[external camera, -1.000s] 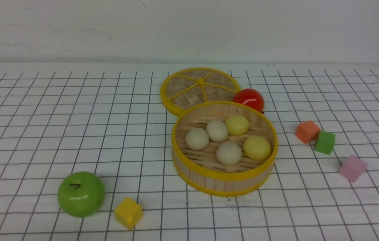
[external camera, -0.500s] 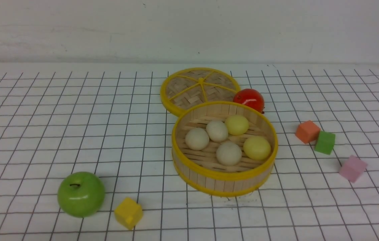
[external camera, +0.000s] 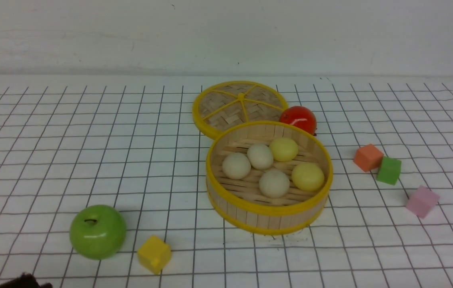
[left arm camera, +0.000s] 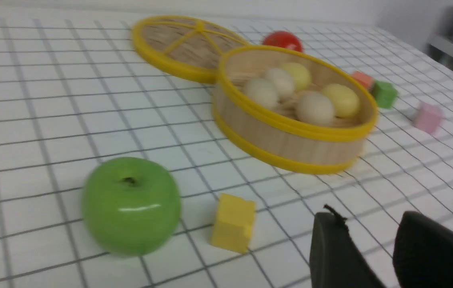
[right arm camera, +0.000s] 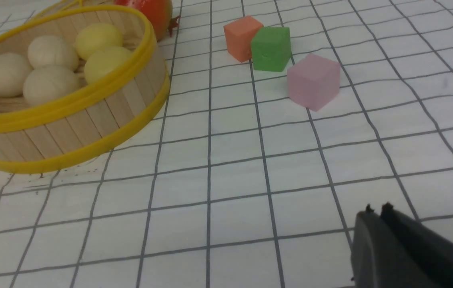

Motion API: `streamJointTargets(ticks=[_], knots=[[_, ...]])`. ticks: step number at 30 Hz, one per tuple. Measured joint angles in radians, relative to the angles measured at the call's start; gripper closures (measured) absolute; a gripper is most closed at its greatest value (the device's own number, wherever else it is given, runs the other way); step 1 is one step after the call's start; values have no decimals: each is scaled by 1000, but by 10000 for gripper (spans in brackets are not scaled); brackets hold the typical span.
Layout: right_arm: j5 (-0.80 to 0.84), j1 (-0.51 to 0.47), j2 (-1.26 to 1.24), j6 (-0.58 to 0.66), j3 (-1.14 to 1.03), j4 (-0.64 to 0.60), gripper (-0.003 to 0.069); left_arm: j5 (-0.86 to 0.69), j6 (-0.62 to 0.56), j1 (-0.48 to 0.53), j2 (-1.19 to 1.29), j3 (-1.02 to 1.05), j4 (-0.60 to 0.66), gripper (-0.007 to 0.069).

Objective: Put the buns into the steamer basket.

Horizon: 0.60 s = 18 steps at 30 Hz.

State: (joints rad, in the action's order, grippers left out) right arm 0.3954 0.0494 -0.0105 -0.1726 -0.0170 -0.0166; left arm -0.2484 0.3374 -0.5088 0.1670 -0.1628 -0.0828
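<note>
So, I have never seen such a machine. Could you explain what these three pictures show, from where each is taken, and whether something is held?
It is a robot with two arms, each ending in two dark fingers. The wide picture looks forward from between the arms; the arms themselves are almost out of it. The other two come from cameras on the wrists.

On the gridded table stands a steamer basket with five buns inside, three whitish and two yellow. Behind it lie its lid and a red fruit. Nearby are a green apple and yellow, orange, green and pink cubes.

The left gripper has its fingers apart; the right gripper has them together. Neither holds anything.
</note>
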Motion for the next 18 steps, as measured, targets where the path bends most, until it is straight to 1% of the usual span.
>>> streamJointTargets(ticks=[2,5,6,7,8,9,11,13,14,15,18], knots=[[0,0,0,0,0,0,641,1,0,87,-20,6,29,443],[0,0,0,0,0,0,637,20,-12,250,-93,35,83,536],[0,0,0,0,0,0,636,20,-15,250,-93,35,83,543],[0,0,0,0,0,0,635,34,-33,315,-132,59,109,592],[0,0,0,0,0,0,634,37,-44,343,-156,79,123,624],[0,0,0,0,0,0,631,44,-55,383,-172,113,146,638],[0,0,0,0,0,0,629,44,-65,416,-178,160,183,638],[0,0,0,0,0,0,627,28,-67,425,-178,177,199,638],[0,0,0,0,0,0,626,-8,-67,429,-178,184,210,638],[0,0,0,0,0,0,624,-83,-69,430,-178,188,217,638],[0,0,0,0,0,0,619,-137,-70,422,-178,194,223,638]])
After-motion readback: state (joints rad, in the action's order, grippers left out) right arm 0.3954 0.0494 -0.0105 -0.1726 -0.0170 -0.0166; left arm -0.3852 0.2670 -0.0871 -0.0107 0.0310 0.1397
